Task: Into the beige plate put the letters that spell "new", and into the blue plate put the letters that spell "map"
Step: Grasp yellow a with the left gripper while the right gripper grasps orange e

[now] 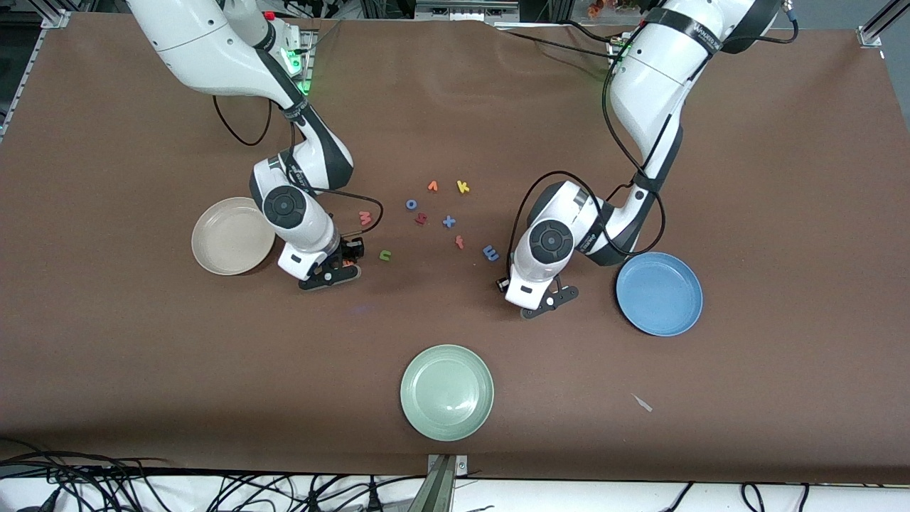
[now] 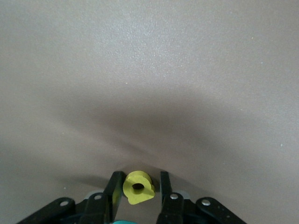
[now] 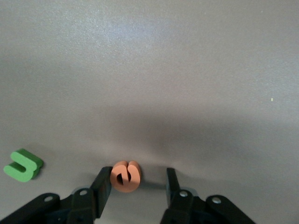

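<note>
A brown worktop [image 1: 768, 178] carries three round plates. The beige plate [image 1: 232, 236] sits toward the right arm's end, the blue plate [image 1: 659, 293] toward the left arm's end, and a pale green plate [image 1: 446, 392] lies between them, nearest the front camera.

Both arms reach down to the worktop. The right end effector [image 3: 134, 184] is beside the beige plate, low over the worktop; its fingers stand partly apart around the orange "e" [image 3: 125, 177], one finger touching it, the other clear of it. The left end effector [image 2: 138, 186] is low beside the blue plate, its fingers drawn in narrow around the yellow "p" [image 2: 138, 187]; whether they press it cannot be told.

Small foam letters lie scattered between the arms. The green "n" [image 1: 385, 254] lies near the right end effector, the pinkish-red "w" [image 1: 365, 217] farther from the front camera. The blue "m" [image 1: 490, 252] lies near the left arm. A teal letter [image 2: 122, 222] peeks below the left end effector's fingers.
</note>
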You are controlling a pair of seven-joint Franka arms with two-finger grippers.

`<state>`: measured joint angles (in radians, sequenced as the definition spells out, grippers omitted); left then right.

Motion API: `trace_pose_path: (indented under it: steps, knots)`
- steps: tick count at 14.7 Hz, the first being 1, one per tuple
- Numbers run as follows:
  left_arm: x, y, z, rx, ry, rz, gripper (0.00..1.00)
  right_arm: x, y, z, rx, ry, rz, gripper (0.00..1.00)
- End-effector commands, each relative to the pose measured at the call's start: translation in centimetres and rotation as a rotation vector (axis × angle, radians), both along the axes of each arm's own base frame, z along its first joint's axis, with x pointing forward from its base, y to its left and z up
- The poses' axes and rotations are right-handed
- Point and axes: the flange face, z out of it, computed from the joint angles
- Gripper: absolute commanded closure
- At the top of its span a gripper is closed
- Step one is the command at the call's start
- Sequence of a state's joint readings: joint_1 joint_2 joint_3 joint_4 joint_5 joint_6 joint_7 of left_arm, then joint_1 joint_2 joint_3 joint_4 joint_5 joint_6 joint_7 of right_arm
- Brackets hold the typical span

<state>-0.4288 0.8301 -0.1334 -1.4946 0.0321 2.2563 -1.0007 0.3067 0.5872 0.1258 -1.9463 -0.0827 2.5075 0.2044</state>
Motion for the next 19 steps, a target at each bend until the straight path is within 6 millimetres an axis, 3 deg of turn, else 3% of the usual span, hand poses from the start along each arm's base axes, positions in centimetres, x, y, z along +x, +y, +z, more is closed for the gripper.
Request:
trace_pose_path:
  steps: [1, 7, 10, 15, 19]
  knots:
    - [-0.2, -0.2, -0.1, 0.025, -0.003, -0.003, 0.76, -0.4, 0.4, -0.1, -0.005, -0.012, -0.005, 0.50]
    - [0.5, 1.0, 1.1, 0.043, 0.020, 0.000, 0.87, -0.7, 1.2, -0.1, -0.004, -0.013, -0.021, 0.63]
    - [1.8, 3.1, 3.7, 0.063, 0.031, 0.005, 0.87, -0.7, 1.2, -0.1, -0.004, -0.015, -0.021, 0.70]
    - [4.2, 9.9, 7.4, 0.082, 0.063, -0.165, 0.88, -0.7, 1.2, -0.2, -0.005, -0.012, -0.018, 0.86]
    - [6.4, 18.1, 7.5, 0.054, 0.098, -0.271, 0.87, 1.4, -0.4, 4.3, -0.056, 0.037, 0.004, 0.91]
